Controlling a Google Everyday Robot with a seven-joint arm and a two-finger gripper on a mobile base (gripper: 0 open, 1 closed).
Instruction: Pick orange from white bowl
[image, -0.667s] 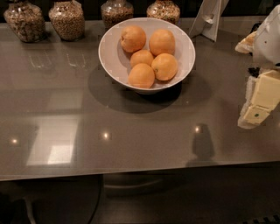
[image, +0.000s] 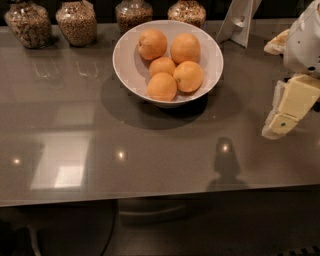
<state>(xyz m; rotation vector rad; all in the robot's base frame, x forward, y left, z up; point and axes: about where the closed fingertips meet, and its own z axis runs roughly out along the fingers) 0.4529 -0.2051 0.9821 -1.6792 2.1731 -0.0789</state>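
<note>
The cream-coloured robot gripper (image: 289, 111) hangs at the right edge, well apart from the fruit. It is fully open, and the frame cuts off its arm. The round matte orange (image: 188, 76) lies untouched among four others in the wide white ceramic bowl (image: 126, 67), left and farther back. Reach, grasp and lift all remain.
</note>
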